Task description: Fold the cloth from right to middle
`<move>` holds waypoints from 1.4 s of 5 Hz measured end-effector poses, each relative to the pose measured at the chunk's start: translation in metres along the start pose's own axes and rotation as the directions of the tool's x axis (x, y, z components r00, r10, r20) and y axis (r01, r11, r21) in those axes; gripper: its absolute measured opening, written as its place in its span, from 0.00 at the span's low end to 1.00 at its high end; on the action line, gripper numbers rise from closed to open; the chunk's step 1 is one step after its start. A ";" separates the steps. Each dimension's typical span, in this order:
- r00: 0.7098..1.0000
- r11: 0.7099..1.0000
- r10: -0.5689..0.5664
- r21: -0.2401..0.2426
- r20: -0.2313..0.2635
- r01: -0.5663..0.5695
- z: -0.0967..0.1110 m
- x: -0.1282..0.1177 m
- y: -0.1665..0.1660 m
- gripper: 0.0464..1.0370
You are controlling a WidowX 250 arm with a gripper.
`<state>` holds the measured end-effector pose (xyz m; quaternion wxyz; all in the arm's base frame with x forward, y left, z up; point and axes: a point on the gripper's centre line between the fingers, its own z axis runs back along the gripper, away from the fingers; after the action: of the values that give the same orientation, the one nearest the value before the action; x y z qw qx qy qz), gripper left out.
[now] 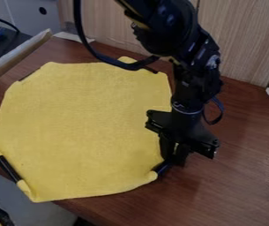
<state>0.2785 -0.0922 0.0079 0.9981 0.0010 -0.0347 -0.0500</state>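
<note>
I have the yellow cloth [80, 128] spread over the brown table [242, 185], its outline roughly eight-sided. My black arm [186, 48] comes in from the top edge, and its hand [173, 161] hangs low at the cloth's lower right edge. At the lower left I see a dark strip [8, 169] along the cloth's edge. A black cable [92, 49] loops beside the arm, and pale wood panelling [242, 42] stands behind.

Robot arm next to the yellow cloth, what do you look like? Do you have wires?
The robot arm is all black, made of chunky, knobbly joined parts with small pale marks. Yes, wires! A thick black cable swoops down in a big curve, and a thinner loop sticks out lower down. The gripper is black too, with a wide, angular top.
</note>
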 end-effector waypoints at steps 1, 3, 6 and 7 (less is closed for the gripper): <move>1.000 1.000 -0.005 -0.001 0.002 0.005 0.000 0.000 -0.002 0.05; 0.999 0.999 -0.037 -0.022 -0.002 0.037 0.003 0.000 -0.012 0.01; 0.995 0.998 0.039 -0.057 0.091 -0.034 0.064 0.013 0.023 0.01; 0.985 0.989 0.127 -0.090 0.112 -0.117 0.081 0.021 0.044 0.01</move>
<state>0.2976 -0.0506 0.0900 0.9947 -0.0456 -0.0915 0.0100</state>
